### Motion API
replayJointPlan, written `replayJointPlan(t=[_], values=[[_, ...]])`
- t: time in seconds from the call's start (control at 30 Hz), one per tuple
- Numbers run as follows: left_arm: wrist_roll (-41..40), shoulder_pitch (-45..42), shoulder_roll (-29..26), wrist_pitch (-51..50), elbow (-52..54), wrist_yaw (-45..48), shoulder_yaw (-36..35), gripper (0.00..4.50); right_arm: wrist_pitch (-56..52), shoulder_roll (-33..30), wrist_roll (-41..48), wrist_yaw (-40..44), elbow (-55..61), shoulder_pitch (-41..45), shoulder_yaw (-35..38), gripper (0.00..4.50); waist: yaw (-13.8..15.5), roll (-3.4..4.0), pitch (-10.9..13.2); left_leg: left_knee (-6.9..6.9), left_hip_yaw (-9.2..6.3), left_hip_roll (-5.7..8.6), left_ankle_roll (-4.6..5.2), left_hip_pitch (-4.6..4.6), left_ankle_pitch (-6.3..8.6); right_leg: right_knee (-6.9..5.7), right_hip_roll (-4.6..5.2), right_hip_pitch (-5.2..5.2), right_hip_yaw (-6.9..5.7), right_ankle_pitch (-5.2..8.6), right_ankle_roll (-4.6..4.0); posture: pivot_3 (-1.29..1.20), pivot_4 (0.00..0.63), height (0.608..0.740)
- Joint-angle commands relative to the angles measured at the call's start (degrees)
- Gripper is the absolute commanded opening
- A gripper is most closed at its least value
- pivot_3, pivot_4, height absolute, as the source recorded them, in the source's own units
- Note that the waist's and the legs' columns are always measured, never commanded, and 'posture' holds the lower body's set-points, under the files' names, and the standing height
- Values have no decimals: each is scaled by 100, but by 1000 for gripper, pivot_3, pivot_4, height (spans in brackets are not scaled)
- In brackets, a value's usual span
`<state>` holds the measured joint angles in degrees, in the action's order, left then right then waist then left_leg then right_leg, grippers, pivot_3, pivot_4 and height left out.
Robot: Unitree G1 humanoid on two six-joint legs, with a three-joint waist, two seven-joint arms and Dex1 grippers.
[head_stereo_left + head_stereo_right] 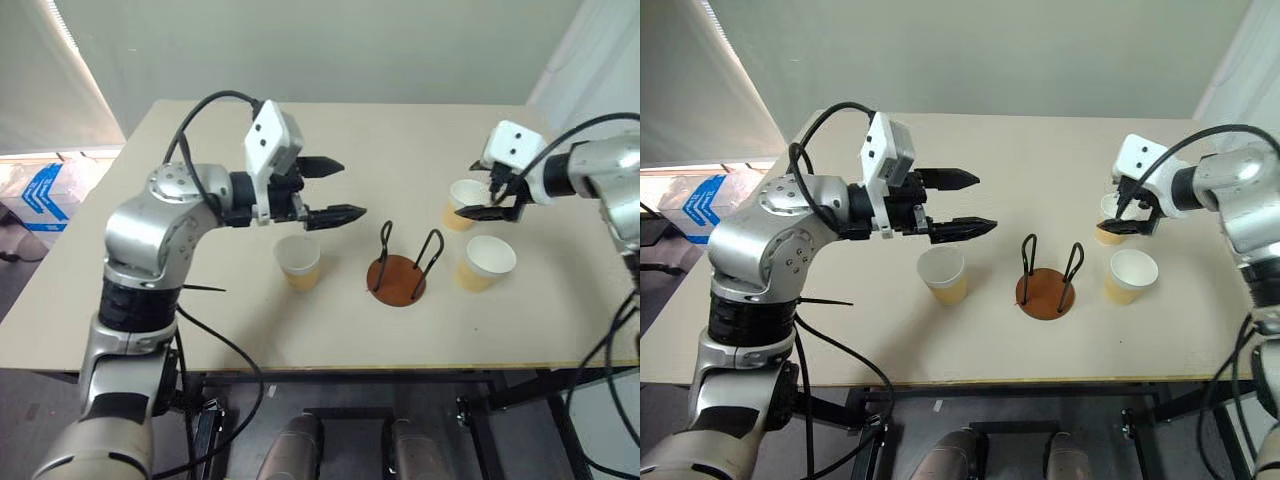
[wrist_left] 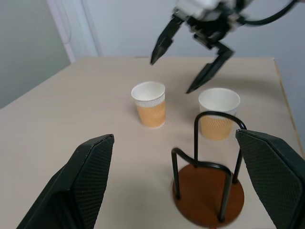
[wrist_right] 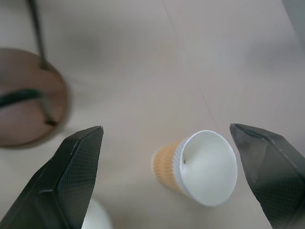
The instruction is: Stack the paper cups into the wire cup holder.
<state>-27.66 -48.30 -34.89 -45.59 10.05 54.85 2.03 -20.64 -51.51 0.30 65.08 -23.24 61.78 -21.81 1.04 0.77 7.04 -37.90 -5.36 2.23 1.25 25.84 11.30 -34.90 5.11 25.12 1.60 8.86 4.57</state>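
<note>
**3 cups upright on the surface, wire holder empty, both tools released**

The wire cup holder (image 1: pixel 397 276) stands near the middle of the beige surface (image 1: pixel 200 300), its reddish-brown disc flat and its 2 black wire loops upright with nothing between them.

3 paper cups stand upright and apart from one another. The left cup (image 1: pixel 299 260) sits just to the holder's left. The near right cup (image 1: pixel 485 262) sits just to the holder's right. The far right cup (image 1: pixel 464 203) stands behind that one, farther from the robot.

The left tool (image 1: pixel 335 190) hangs in the air above the surface, over and behind the left cup, pointing toward the right with its 2 black fingers spread wide and grasping nothing.

The right tool (image 1: pixel 491 192) is at the far right cup, tilted downward. In the right wrist view its fingers (image 3: pixel 71 176) stand wide apart with that cup between them, not touching it.
</note>
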Motion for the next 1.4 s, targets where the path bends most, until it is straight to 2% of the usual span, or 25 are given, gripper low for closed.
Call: replayJointPlan(t=[0.03,0.33,0.63,0.73,0.93,0.97,1.1,1.23,1.4], values=[[-35,24,-99,130,245,-105,-174,4469,596,305,-583,-32,-888,462,-156,4500,9,0,0,2,-2,0,-1,2,-4,0,0,2,-2,-1,-5,0,150,740],[-31,234,-253,113,473,-361,-212,4469,1639,918,-1566,-192,-3082,1056,-359,4500,48,2,1,22,-7,-1,-21,9,0,-1,1,19,-7,-9,-44,0,150,740],[-55,307,-361,110,518,-443,-229,4469,2066,1099,-1868,-279,-3847,1230,-227,4500,37,3,2,83,-7,-10,-52,4,-8,-5,1,44,-16,3,-63,0,150,740],[-34,335,-392,197,465,-379,-215,4500,2139,1185,-1841,-296,-3908,1192,-173,3922,32,5,3,85,-7,-13,-55,5,-8,-8,0,47,-17,4,-65,0,150,740],[57,424,-482,502,246,-230,-190,4500,2146,1218,-1770,-148,-3836,1107,-64,1789,35,6,3,84,-7,-13,-94,6,14,-10,1,47,-17,5,-71,0,150,740],[63,429,-497,532,219,-210,-185,4500,2134,1217,-1751,-109,-3810,1091,-37,1577,34,6,4,84,-7,-12,-94,6,14,-10,0,47,-17,5,-72,0,150,740],[139,466,-576,678,83,-111,-137,4500,1851,1026,-1448,485,-3143,897,253,199,33,6,4,84,-8,-13,-96,6,13,-11,0,47,-19,6,-75,0,150,740],[165,475,-611,769,-25,-9,-114,4500,1268,535,-1080,1161,-1714,524,600,89,48,8,5,84,-8,-11,-99,13,8,-9,1,48,-22,8,-78,0,150,740],[186,530,-774,861,-131,314,-84,4500,-22,-162,-401,1954,670,81,1065,89,25,8,5,85,-9,-11,-136,16,-27,-5,0,47,-24,12,-84,0,150,740]])
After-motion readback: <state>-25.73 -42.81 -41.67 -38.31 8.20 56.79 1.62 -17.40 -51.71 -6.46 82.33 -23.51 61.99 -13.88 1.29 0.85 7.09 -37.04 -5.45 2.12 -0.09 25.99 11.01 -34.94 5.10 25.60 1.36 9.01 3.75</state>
